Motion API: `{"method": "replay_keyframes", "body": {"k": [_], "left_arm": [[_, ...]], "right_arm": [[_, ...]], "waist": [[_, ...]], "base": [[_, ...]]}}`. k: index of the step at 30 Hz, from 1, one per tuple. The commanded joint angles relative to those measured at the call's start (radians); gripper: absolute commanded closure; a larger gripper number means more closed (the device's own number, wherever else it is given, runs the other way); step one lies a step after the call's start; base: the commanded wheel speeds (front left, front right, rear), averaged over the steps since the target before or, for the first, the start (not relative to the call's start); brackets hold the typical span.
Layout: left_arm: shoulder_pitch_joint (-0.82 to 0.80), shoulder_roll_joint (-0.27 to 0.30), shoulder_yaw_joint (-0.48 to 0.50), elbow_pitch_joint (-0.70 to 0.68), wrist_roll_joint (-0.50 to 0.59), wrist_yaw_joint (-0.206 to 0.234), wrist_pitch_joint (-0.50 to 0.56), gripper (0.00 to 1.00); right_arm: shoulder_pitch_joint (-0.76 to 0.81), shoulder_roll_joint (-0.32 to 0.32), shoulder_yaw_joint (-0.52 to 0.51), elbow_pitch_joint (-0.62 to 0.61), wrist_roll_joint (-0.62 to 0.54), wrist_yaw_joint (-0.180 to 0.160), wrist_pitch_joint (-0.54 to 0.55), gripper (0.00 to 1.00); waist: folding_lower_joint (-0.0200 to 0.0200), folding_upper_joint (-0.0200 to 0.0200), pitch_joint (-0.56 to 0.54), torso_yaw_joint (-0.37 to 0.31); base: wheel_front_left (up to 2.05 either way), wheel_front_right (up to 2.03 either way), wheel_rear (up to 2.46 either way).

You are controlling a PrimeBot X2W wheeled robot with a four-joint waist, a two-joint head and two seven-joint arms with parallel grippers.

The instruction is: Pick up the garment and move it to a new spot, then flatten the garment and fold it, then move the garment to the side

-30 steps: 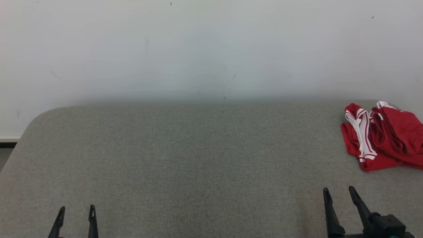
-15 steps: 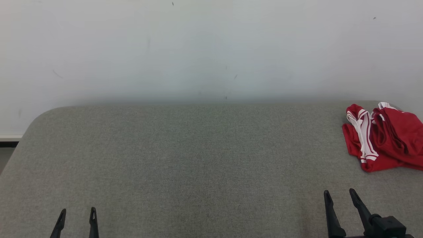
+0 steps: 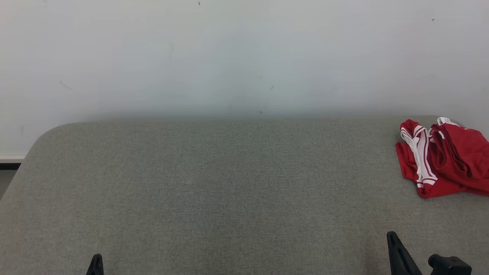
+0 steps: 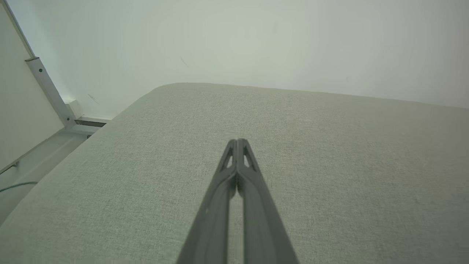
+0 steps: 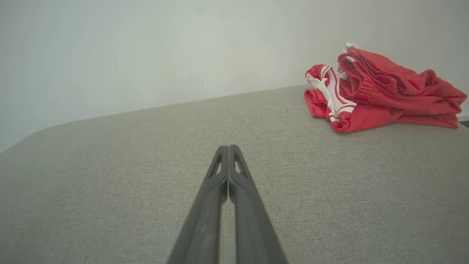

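I'm in a bare test room, it seems: grey cloth-covered bench (image 3: 229, 183) against a plain white wall (image 3: 229, 57).

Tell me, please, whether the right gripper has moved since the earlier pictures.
Yes. The right gripper has lowered a little, still clear of the red garment, which lies unmoved, and its fingers have shut.

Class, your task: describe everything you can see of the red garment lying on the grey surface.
The red garment is a crumpled heap of thin, sporty-looking cloth with white stripes and a gathered elastic waistband, probably shorts. It lies unfolded at the far right of the grey fabric surface, touching that surface alone.
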Motion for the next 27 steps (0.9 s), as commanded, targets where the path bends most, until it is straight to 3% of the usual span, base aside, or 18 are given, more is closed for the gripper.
{"method": "replay_keyframes", "body": {"k": [1,27], "left_arm": [[-0.029,0.003,0.011,-0.011,-0.049,-0.008,0.007,1.00],[-0.094,-0.045,0.049,0.016,-0.463,-0.059,0.090,1.00]], "right_arm": [[-0.029,0.000,-0.005,-0.012,0.050,0.000,0.007,1.00],[-0.089,0.013,-0.007,0.008,0.483,-0.001,0.076,1.00]], "waist": [[-0.0001,-0.0001,0.001,-0.001],[-0.0001,-0.0001,0.020,-0.010]], "base": [[0.00,0.00,0.00],[0.00,0.00,0.00]]}}
